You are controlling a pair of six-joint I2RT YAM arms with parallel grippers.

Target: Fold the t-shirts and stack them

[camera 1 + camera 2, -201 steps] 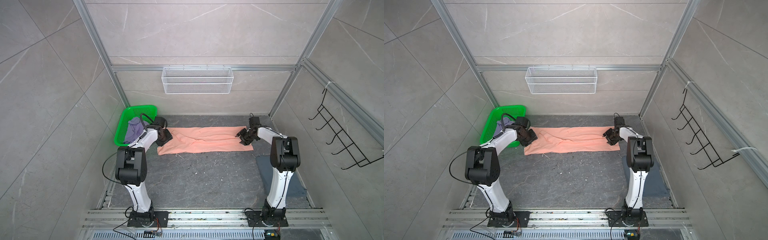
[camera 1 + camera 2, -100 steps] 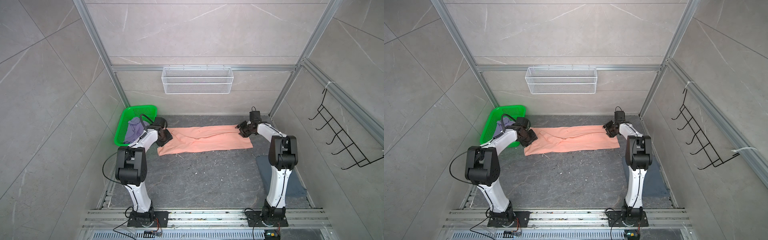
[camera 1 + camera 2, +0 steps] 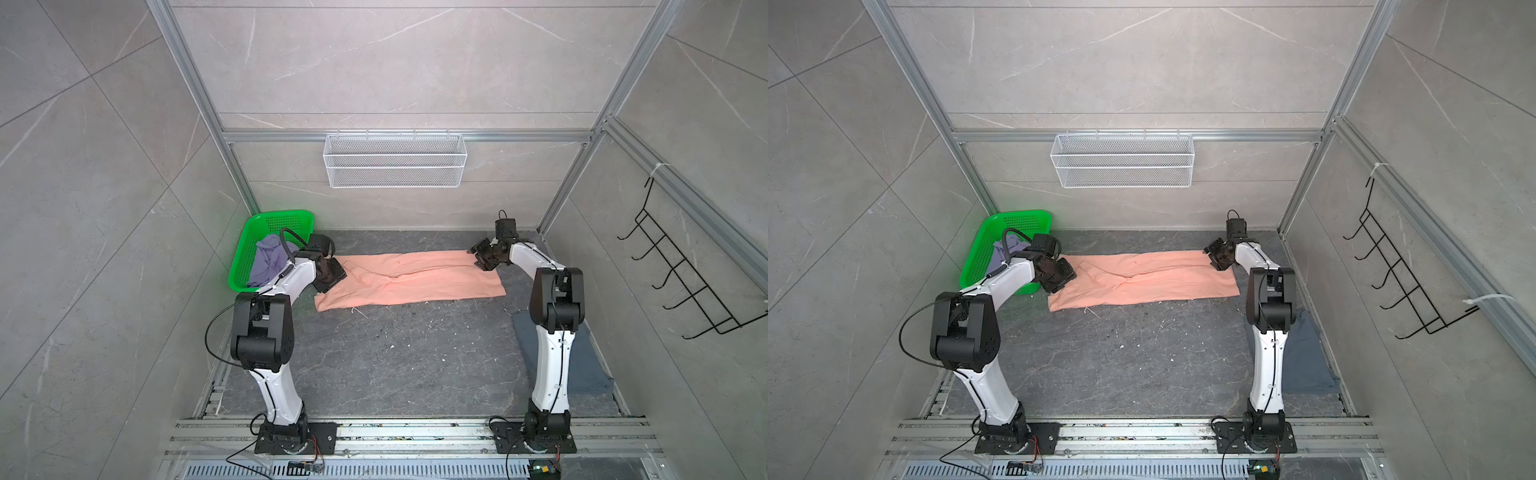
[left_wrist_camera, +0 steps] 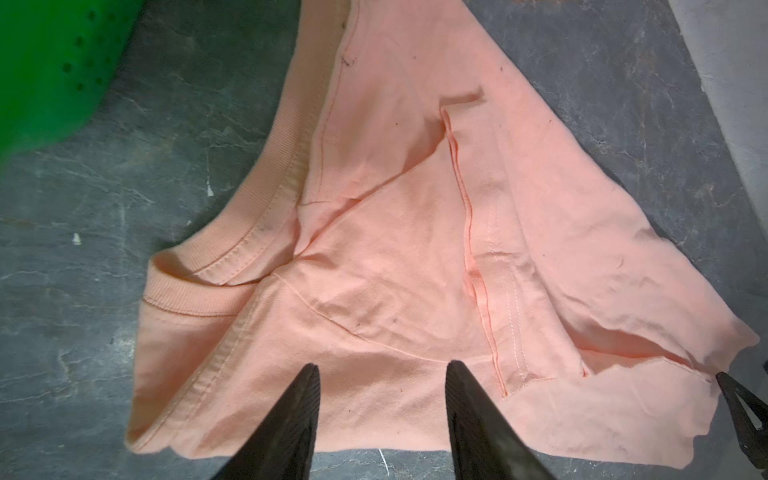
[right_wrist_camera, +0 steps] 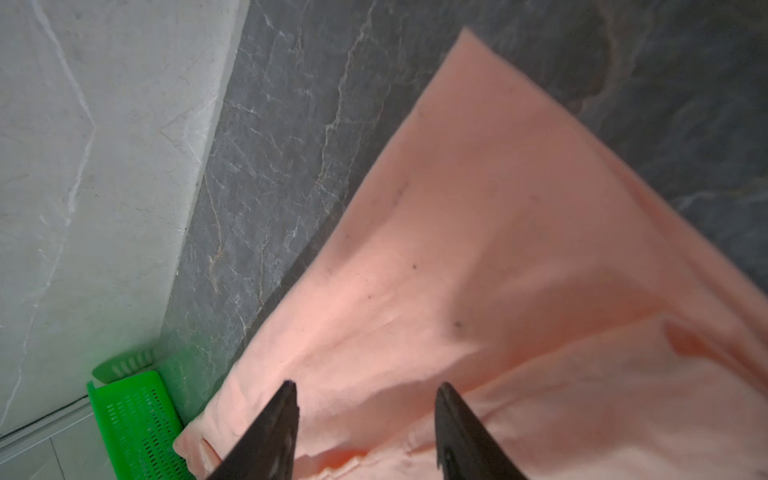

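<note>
Across the table's (image 3: 374, 353) far side the peach-pink t-shirt (image 3: 411, 280) lies flat, long axis left-right, collar end beneath the left gripper (image 4: 382, 365), opposite end beneath the right gripper (image 5: 366, 384). Both jaws stand apart, apparently empty.

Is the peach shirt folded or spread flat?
Partly folded. The peach shirt lies as a long narrow strip, a sleeve turned in over the body; it is not yet folded crosswise.
</note>
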